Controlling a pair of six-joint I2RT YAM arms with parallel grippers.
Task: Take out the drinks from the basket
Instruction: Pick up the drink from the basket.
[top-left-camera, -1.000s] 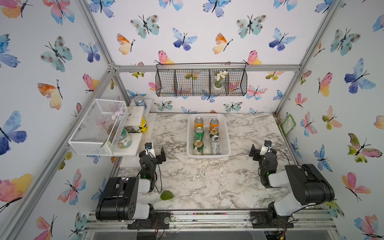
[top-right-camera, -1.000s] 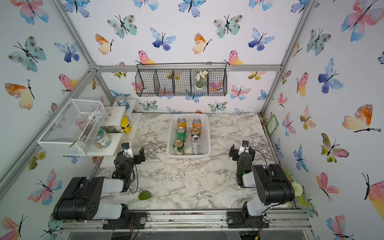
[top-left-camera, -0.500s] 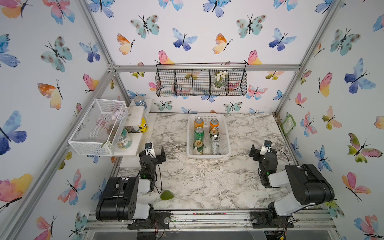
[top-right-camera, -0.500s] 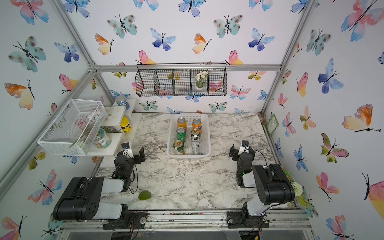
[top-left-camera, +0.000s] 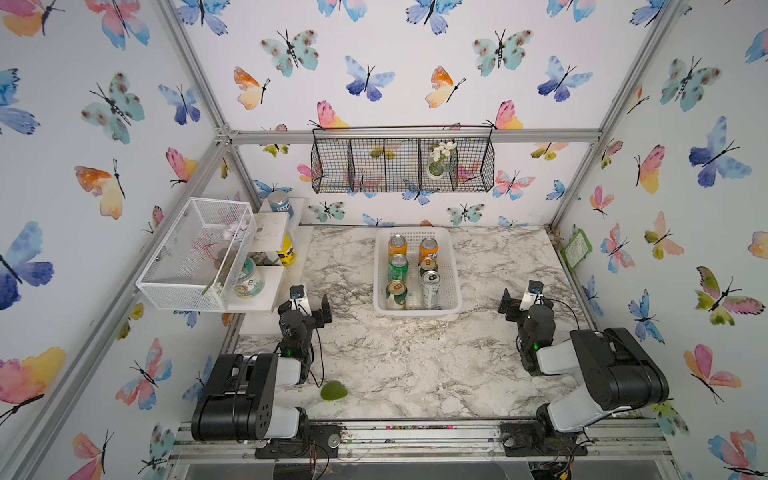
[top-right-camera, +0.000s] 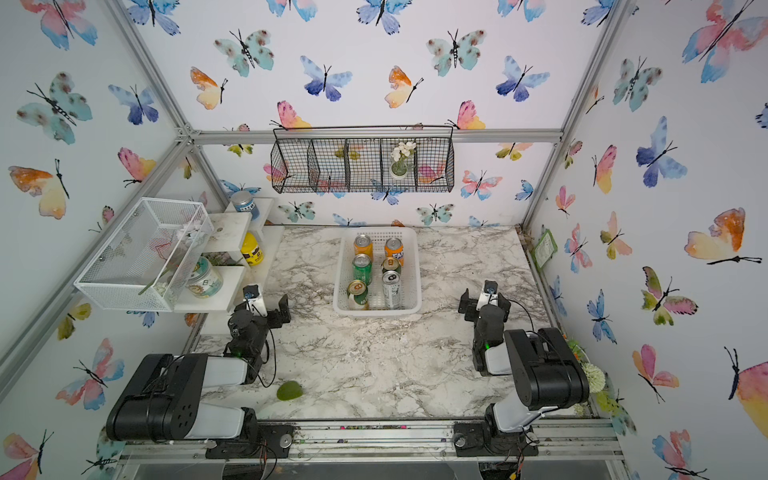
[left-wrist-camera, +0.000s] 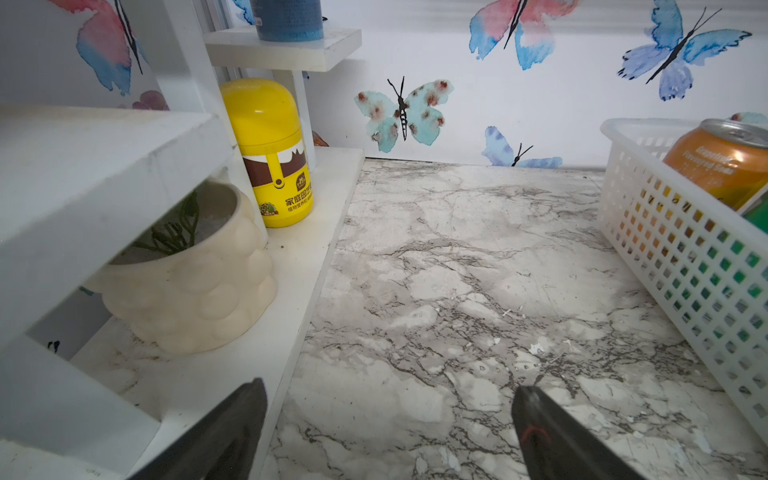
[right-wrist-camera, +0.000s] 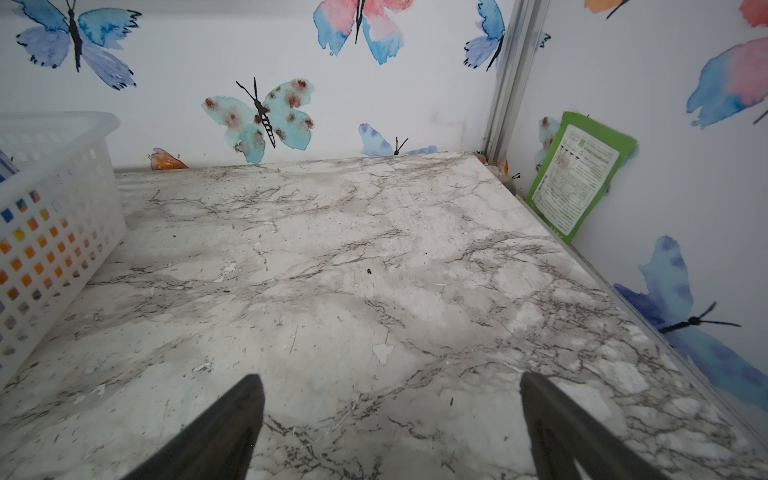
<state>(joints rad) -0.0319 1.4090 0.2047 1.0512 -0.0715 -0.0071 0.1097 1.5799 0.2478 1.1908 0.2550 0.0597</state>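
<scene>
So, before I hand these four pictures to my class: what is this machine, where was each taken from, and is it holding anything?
It is a robot with two arms, the left arm and the right arm, fixed at the near edge of a marble-patterned table. Two pictures come from a twin camera overhead, so they look almost alike. The other two come from a camera on each wrist; the dark tips in them are the left fingers and the right fingers. Both pairs stand wide open and hold nothing. On the table sits a white basket with six drink cans standing inside. A small green lump lies near the left arm.
</scene>
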